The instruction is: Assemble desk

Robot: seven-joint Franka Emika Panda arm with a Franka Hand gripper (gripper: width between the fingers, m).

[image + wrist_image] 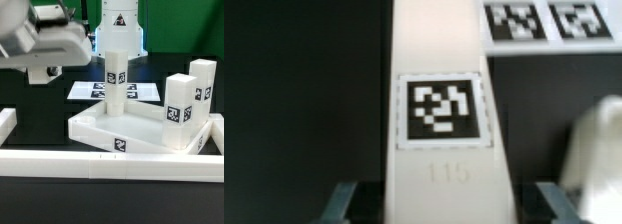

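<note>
The white desk panel [95, 128] lies flat in the middle, with a tag on its front rim. One white leg [117, 85] stands upright at the panel's far left corner. My gripper [40, 66] is to the left of this leg. In the wrist view another leg [441, 110] runs between my fingers, showing a tag and embossed digits. My gripper [446, 205] is closed on the leg. Two more legs [180, 108] [203, 88] stand upright at the panel's right side. The fourth leg is in my gripper.
A long white border bar [110, 162] runs along the front and another [6, 120] sits at the exterior view's left. The marker board [142, 92] lies behind the panel and shows in the wrist view [553, 20]. A blurred arm part [35, 40] fills the upper left.
</note>
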